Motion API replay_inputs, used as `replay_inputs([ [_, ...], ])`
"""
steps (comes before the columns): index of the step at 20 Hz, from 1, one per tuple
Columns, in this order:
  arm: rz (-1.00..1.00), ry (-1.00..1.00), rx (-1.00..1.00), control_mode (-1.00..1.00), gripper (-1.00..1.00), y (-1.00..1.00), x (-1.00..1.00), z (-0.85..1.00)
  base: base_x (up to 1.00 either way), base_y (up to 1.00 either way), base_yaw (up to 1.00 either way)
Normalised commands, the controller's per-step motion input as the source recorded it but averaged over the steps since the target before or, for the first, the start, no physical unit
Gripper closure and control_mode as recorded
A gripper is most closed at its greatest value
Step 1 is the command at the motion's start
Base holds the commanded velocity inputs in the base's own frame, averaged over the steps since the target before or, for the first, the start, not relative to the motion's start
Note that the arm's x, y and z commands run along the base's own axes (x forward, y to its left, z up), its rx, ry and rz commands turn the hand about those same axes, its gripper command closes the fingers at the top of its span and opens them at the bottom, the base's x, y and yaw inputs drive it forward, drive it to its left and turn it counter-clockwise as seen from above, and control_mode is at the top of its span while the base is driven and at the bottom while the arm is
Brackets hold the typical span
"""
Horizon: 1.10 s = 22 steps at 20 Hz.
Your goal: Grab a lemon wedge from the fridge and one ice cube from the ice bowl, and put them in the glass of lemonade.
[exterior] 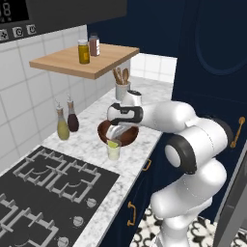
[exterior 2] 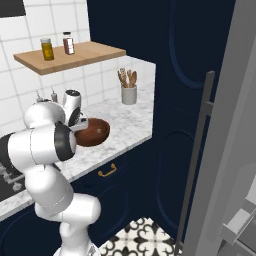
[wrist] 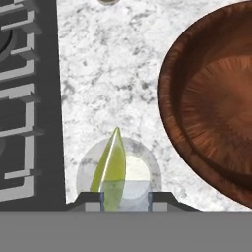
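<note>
Gripper [wrist: 125,197] pinched narrow on the ice cube [wrist: 112,170], hanging straight over the glass of lemonade [wrist: 147,170]. Ice bowl [wrist: 216,108] sits at 2 o'clock of the glass in the hand view, nearly touching; hob [wrist: 24,98] at 9. Step in hand: ice cube drop. Next move, I'd say: open jaws, let it fall in, then back away.
</note>
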Motion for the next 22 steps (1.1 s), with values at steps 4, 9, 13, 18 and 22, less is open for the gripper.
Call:
replay_inputs([
  [4,0.00,0.11,0.00,-1.00,1.00,0.00,0.00,0.00,0.00,0.00,0.00],
  [9,0.00,0.05,0.00,-1.00,1.00,0.00,0.00,0.00,0.00,0.00,0.00],
  [13,0.00,0.03,0.00,-1.00,1.00,-0.16,0.07,0.00,0.00,0.00,0.00],
  [18,0.00,0.03,0.00,-1.00,1.00,-0.05,0.15,0.00,0.00,0.00,0.00],
  [22,-0.04,0.01,0.00,-1.00,1.00,0.07,0.25,0.00,0.00,0.00,0.00],
])
